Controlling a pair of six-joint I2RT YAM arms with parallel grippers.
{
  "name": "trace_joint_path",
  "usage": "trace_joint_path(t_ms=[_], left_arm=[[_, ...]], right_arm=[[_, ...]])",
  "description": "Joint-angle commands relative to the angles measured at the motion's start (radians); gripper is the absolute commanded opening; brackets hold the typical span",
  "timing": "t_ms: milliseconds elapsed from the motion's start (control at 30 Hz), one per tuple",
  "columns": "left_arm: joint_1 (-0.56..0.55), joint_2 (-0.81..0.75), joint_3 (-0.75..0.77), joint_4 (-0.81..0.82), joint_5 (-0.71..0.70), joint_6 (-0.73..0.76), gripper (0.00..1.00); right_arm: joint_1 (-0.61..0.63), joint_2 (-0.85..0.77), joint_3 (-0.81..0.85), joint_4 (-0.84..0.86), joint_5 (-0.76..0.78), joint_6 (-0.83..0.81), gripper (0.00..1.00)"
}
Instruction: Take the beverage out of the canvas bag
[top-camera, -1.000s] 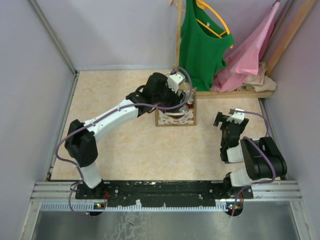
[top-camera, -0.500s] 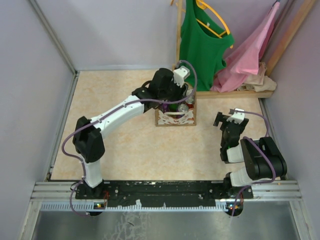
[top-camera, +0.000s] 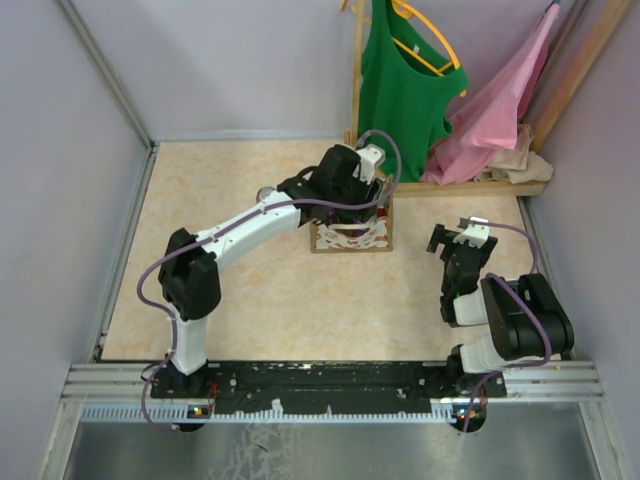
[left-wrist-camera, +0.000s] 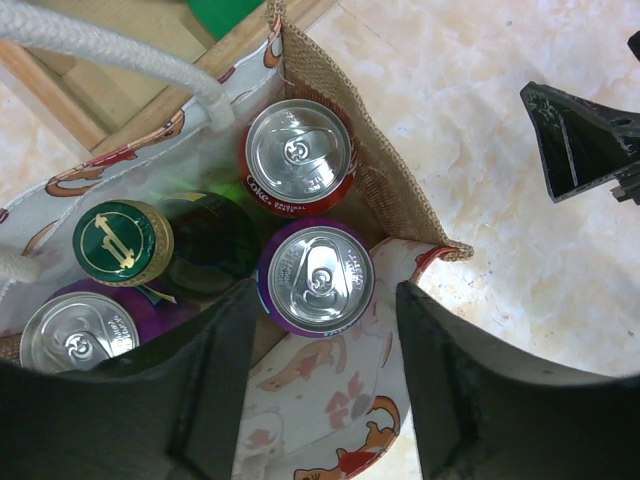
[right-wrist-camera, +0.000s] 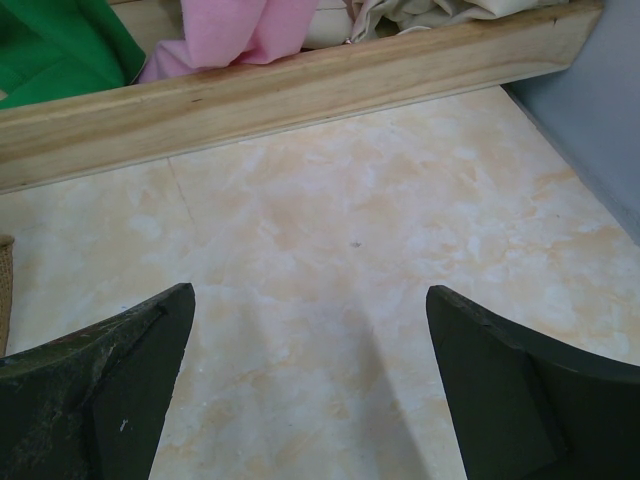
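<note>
Left wrist: purple can (left-wrist-camera: 316, 277) in canvas bag (left-wrist-camera: 395, 195), between fingers of left gripper (left-wrist-camera: 325, 300), grip unclear

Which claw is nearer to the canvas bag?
Left. The left claw is at the open top of the canvas bag, straddling a purple can; the right claw hangs over table off to its right.
</note>
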Motion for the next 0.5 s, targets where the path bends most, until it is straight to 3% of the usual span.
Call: trace_joint_path(t_ms=[0, 133, 467], left_arm=[[-0.016, 0.009, 0.029, -0.011, -0.031, -0.027, 0.69], [-0.019, 0.02, 0.028, -0.015, -0.032, -0.032, 0.79], [-0.019, 0.062, 0.021, 0.005, -0.072, -0.066, 0.87]], right_arm=[[-0.004, -0.01, 0.02, 0.045, 0.001, -0.002, 0.99], [-0.005, -0.009, 0.02, 0.046, 0.001, -0.001, 0.99], [-0.004, -0.009, 0.019, 0.046, 0.001, -0.001, 0.99]])
